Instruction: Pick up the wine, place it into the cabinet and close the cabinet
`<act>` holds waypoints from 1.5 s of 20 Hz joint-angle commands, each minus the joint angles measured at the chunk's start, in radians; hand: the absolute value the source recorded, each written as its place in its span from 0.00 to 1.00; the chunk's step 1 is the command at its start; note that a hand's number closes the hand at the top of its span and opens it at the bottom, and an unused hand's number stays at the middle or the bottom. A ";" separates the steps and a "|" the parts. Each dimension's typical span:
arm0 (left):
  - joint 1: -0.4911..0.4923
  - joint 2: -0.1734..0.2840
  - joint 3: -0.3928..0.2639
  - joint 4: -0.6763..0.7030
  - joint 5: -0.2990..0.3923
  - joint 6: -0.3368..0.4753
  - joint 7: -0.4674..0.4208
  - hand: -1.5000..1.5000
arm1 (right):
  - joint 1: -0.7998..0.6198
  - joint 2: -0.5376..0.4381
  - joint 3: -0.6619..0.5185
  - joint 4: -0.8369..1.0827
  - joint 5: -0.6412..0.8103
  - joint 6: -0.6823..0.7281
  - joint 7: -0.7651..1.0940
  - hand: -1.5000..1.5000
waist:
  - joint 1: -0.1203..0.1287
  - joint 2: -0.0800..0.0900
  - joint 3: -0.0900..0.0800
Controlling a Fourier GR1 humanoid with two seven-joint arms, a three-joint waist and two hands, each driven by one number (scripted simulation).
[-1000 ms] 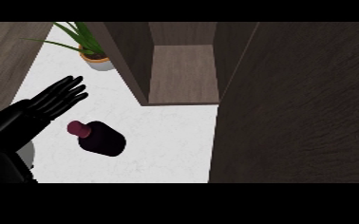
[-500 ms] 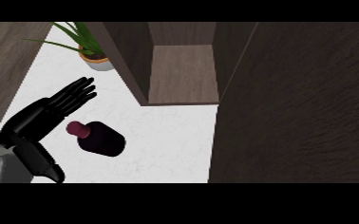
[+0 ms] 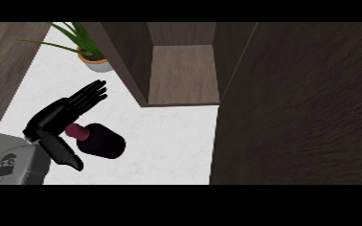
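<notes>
At lower left of the frame, the wine (image 3: 101,142) is standing on the white counter (image 3: 170,143), below the open cabinet (image 3: 182,74) at upper centre. The left hand (image 3: 62,115) is closing in from the left, now touching the bottle's neck, fingers straight and thumb spread wide, holding nothing; the grasp appears imminent.

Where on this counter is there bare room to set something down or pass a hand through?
Bare counter lies between the wine bottle and the dark cabinet door, below the open cabinet. Another patch sits between the potted plant and the left hand. It is crowded where that hand stands by the bottle.
</notes>
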State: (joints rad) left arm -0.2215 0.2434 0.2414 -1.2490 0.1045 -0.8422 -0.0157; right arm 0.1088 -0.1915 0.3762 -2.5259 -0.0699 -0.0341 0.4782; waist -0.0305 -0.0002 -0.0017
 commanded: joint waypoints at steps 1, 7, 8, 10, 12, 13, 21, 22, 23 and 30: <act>-0.014 -0.017 -0.027 0.078 -0.088 0.022 -0.103 0.00 | 0.024 0.000 0.008 -0.240 -0.027 -0.034 0.112 0.00 | 0.007 0.000 0.000; 0.016 -0.009 -0.080 0.190 -0.200 0.014 -0.277 0.00 | 0.060 -0.031 0.009 -0.263 -0.034 -0.014 0.091 0.00 | 0.003 -0.002 0.000; -0.029 0.017 -0.071 0.247 -0.212 0.011 -0.311 0.00 | 0.031 -0.029 -0.021 -0.235 -0.062 -0.014 0.101 0.00 | 0.007 0.001 0.000; 0.013 -0.001 -0.100 0.258 -0.222 0.004 -0.325 0.00 | 0.076 -0.021 0.021 -0.244 -0.025 -0.021 0.068 0.00 | 0.007 -0.002 0.000; -0.004 0.017 -0.100 0.284 -0.244 0.029 -0.371 0.00 | 0.059 -0.044 -0.026 -0.268 -0.064 -0.013 0.100 0.00 | 0.006 -0.001 0.000; 0.009 0.013 -0.113 0.317 -0.258 0.031 -0.380 0.00 | 0.103 -0.055 -0.047 -0.249 -0.089 0.014 0.038 0.00 | 0.002 -0.001 0.001; -0.042 0.030 -0.115 0.517 -0.265 0.043 -0.513 0.00 | 0.073 -0.029 0.015 -0.212 -0.035 -0.004 0.030 0.00 | -0.001 0.001 0.000; -0.085 0.017 -0.104 0.545 -0.256 0.069 -0.493 0.00 | 0.055 -0.030 -0.012 -0.219 -0.053 -0.014 0.062 0.00 | 0.001 0.002 0.000; -0.028 -0.020 -0.119 0.491 -0.246 0.084 -0.474 0.00 | 0.054 -0.049 -0.014 -0.280 -0.064 -0.016 0.116 0.00 | 0.004 -0.003 0.000; -0.076 -0.008 -0.080 0.639 -0.177 0.028 -0.505 0.00 | 0.011 -0.034 -0.040 -0.222 -0.085 -0.023 0.106 0.00 | 0.002 0.002 -0.001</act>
State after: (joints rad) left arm -0.2964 0.2473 0.1449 -0.6766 -0.1035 -0.7308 -0.4398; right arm 0.0964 -0.2043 0.3704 -2.5205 -0.0665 -0.0452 0.4667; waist -0.0264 0.0003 -0.0020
